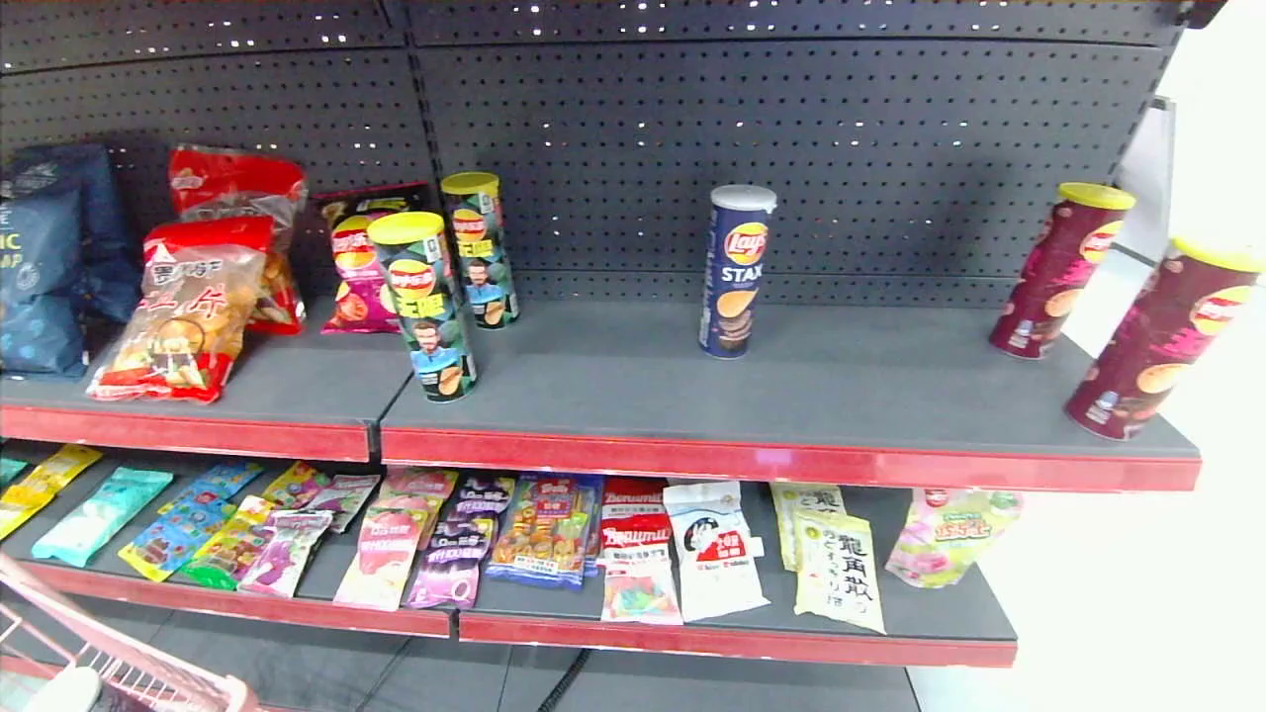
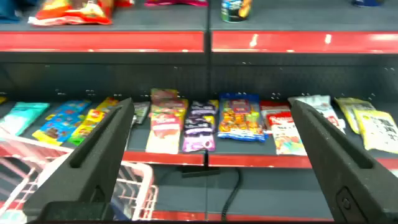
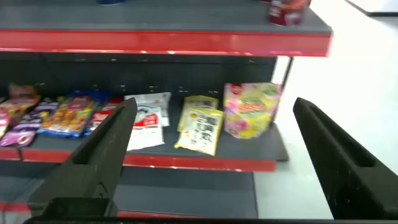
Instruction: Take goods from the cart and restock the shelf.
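My left gripper hangs low in front of the lower shelf, fingers spread wide with nothing between them. My right gripper is spread and empty too, facing that shelf's right end. The pink wire cart sits at my lower left, its corner just behind the left gripper's finger. I cannot tell what it carries, though a pale shape at its rim may be a handle. On the top shelf a blue can with a white lid stands alone mid-board. Two maroon cans with yellow lids stand at the right end, well apart from it. Two yellow-lidded cans printed with a man's figure stand near the board seam. Red bags and blue bags lean further left. The lower shelf holds flat packets in rows, among them a white one and a pale yellow one with dark characters. Both boards are dark grey with red front edges. A black pegboard backs them, and a pale floor lies to the right.
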Tool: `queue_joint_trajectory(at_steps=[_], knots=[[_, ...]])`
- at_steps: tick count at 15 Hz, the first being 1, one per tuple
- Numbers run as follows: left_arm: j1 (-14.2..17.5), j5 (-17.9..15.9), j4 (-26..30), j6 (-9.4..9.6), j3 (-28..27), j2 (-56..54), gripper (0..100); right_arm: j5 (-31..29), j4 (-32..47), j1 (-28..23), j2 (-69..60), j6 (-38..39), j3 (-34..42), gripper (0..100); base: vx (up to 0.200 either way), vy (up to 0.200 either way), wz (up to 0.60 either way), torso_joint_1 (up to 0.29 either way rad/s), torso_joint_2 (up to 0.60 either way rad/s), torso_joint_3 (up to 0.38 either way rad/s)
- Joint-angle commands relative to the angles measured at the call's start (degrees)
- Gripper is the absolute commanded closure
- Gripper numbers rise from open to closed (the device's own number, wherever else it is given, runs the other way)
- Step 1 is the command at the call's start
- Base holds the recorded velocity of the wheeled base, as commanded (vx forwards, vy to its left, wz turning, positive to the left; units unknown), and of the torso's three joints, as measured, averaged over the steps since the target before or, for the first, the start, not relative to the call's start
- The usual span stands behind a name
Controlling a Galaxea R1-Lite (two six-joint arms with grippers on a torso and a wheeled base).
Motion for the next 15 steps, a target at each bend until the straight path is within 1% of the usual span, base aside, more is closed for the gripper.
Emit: queue_joint_trajectory(at_steps=[1, 12, 15], knots=[[0.0, 0.1, -0.1, -0.01, 0.0, 0.0, 0, 0.2, 0.0, 0.0, 0.0, -0.1, 0.0, 0, 0.000, 0.000, 0.60, -0.002, 0.00, 0.002], [0.0, 0.0, -0.1, -0.01, 0.0, 0.0, 0, 0.2, -0.1, 0.0, 0.0, 0.0, 0.0, 0, 0.000, 0.000, 0.60, 0.004, 0.00, 0.001], [0.0, 0.0, -0.1, -0.01, 0.1, 0.0, 0, 0.2, -0.1, 0.0, 0.0, 0.1, 0.0, 0, 0.000, 0.000, 0.00, 0.000, 0.00, 0.000]])
